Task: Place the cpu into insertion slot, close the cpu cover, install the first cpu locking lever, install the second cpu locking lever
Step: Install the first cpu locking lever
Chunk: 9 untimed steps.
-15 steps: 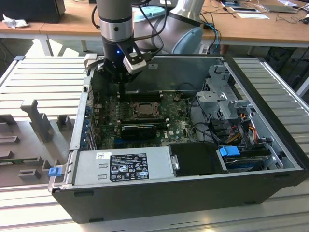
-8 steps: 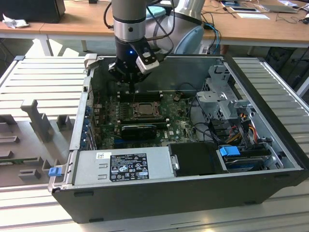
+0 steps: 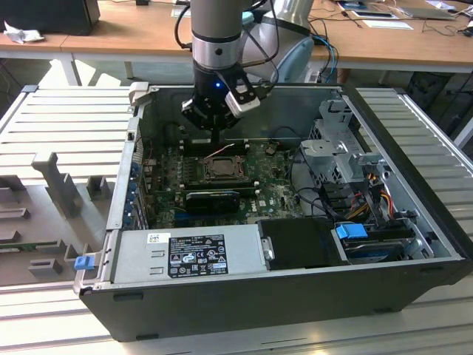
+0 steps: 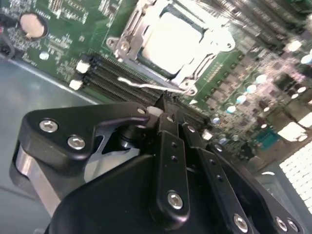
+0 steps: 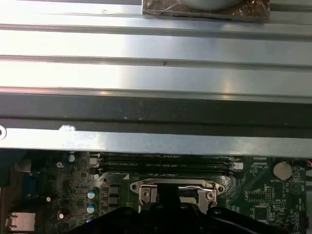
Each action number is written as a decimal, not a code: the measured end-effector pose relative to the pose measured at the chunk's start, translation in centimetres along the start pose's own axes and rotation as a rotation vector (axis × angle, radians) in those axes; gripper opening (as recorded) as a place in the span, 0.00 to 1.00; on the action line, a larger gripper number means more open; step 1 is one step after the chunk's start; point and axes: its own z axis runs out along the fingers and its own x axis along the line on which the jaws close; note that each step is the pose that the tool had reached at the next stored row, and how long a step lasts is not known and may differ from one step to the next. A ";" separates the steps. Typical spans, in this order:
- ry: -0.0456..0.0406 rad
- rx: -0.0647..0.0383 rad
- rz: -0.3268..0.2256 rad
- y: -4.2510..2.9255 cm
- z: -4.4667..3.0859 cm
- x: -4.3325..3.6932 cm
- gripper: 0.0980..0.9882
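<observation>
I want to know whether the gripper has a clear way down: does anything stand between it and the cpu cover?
Nothing visible does. The gripper hangs just above the cpu cover, with open air between.

One open computer case (image 3: pixel 414 292) holds one green circuit board (image 3: pixel 277 194), one cpu (image 4: pixel 176 41) under one cpu cover (image 4: pixel 127 46) (a silvery frame), one power supply (image 3: pixel 185 255), and one coin battery (image 4: pixel 32 24).

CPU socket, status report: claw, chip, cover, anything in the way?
Claw shut, at a thin locking lever beside the socket. CPU seated, cpu cover down around it. Nothing in the way.
</observation>
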 end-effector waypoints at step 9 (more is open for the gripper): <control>0.0010 -0.004 0.000 0.01 1.95 -0.55 0.01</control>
